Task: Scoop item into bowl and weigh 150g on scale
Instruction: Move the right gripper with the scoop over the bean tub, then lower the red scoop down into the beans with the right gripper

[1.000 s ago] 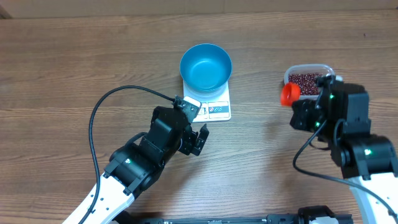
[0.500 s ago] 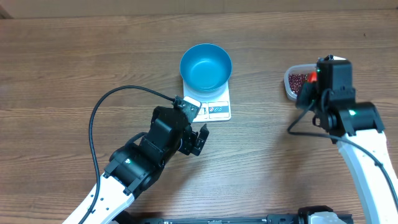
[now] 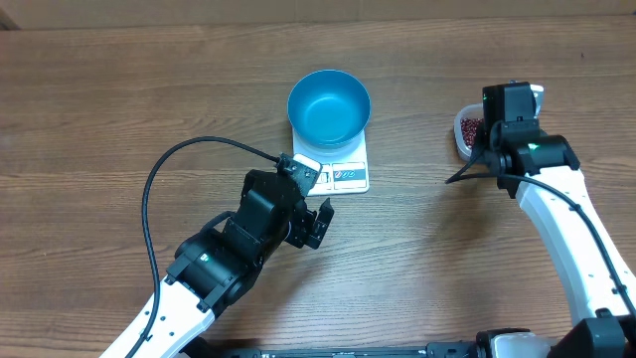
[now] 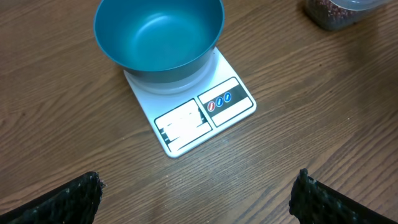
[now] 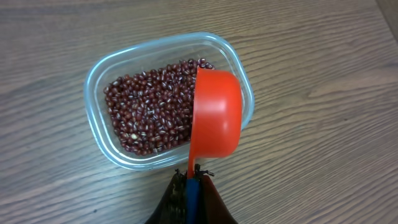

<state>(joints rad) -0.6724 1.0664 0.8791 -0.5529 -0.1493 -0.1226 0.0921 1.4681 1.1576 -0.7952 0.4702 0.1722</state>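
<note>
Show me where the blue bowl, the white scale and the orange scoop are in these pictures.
blue bowl [image 4: 158, 34]: left wrist view, on its bare inner floor.
white scale [image 4: 180, 124]: left wrist view, on its display panel.
orange scoop [image 5: 217, 115]: right wrist view, on its round cup.

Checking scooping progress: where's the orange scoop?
Right wrist view: the orange scoop, held by the right gripper, is over the clear tub of beans.

One bowl [image 3: 329, 105], one scale [image 3: 348, 175], one tub [image 5: 94, 106] of many beans [image 5: 149, 112], one scoop [image 5: 216, 112].
</note>
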